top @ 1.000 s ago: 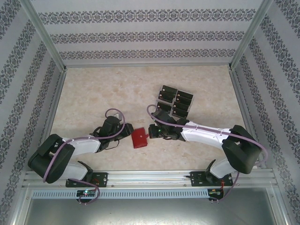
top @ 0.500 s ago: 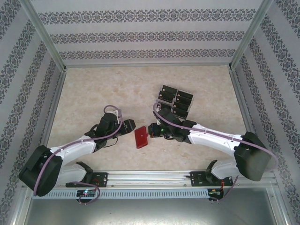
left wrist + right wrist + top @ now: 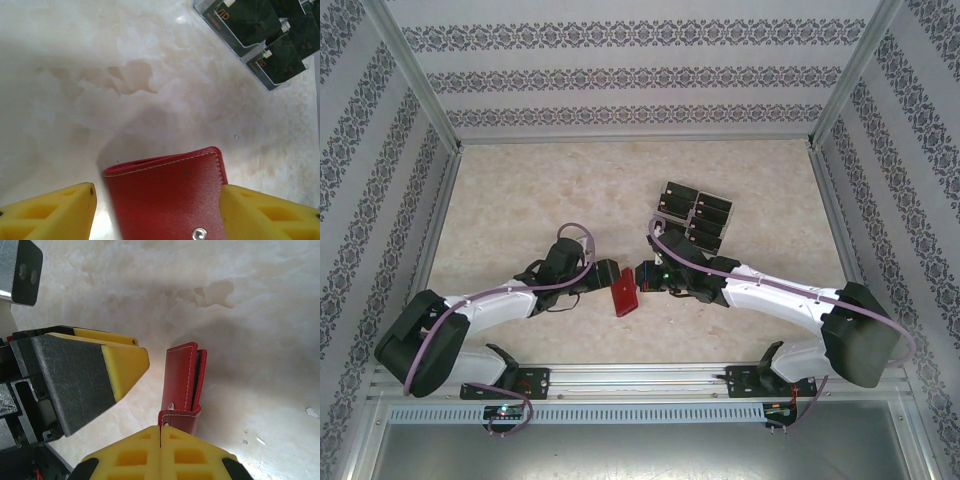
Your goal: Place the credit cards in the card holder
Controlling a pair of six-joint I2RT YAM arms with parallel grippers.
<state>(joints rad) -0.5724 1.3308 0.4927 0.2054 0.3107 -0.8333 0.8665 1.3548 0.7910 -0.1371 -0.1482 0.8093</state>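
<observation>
Down near the middle of the worktop (image 3: 520, 200), a little toward its near edge, the red wallet (image 3: 623, 298) is up on its edge, folded shut, and both arms are on it. The right gripper (image 3: 642, 278) comes in from the right-hand side with its yellow fingers (image 3: 195, 455) pressed flat together. The wallet's snap tab (image 3: 180, 416) sits right at their tips and looks nipped between them.

From the other side, the left gripper (image 3: 607, 276) has its jaws spread wide, straddling the wallet. On its wrist camera one finger (image 3: 265, 215) is touching the wallet's stitched edge, while the other (image 3: 55, 215) stands clear with bare marble showing in the gap, so there is no squeeze from this one. The silver snap stud (image 3: 199, 233) faces that camera.

Further toward the far edge and right of centre, the black cards (image 3: 247, 22) sit packed in their clear tray (image 3: 240, 52), well apart from the wallet.
</observation>
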